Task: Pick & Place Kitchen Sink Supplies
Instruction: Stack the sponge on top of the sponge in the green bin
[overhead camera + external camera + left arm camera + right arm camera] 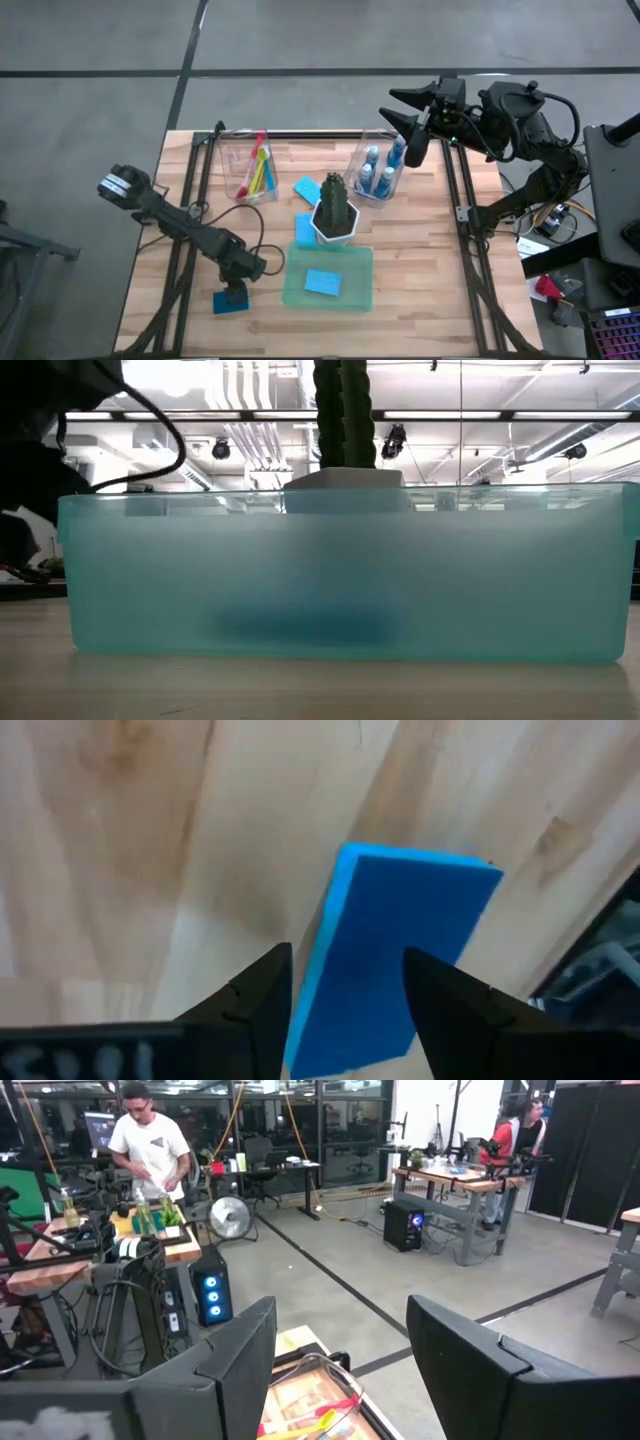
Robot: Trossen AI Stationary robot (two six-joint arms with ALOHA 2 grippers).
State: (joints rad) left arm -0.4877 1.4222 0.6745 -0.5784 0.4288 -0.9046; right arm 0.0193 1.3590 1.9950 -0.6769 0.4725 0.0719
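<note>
A flat blue sponge (231, 303) lies on the wooden table near its front left corner. My left gripper (238, 288) hangs slanting down over it, open. In the left wrist view the two fingers stand on either side of one end of this sponge (400, 940). Another blue sponge (322, 283) lies in the green tray (296, 292). Two more sponges (306, 188) (304, 230) lie beside the plant pot. My right gripper (408, 120) is raised beyond the table's far right, open (340, 1370) and with nothing in it. My left gripper's fingers (262, 1005) straddle the sponge's end (345, 1020) from above, slanting down. The sponge lies flat on the table. I cannot tell whether either finger touches it.
A clear bin (250, 165) with coloured brushes stands at the far left. A second clear bin (378, 172) holds small blue bottles. A dark green plant in a white pot (335, 215) stands mid-table behind the tray (340, 580). People work in the room beyond.
</note>
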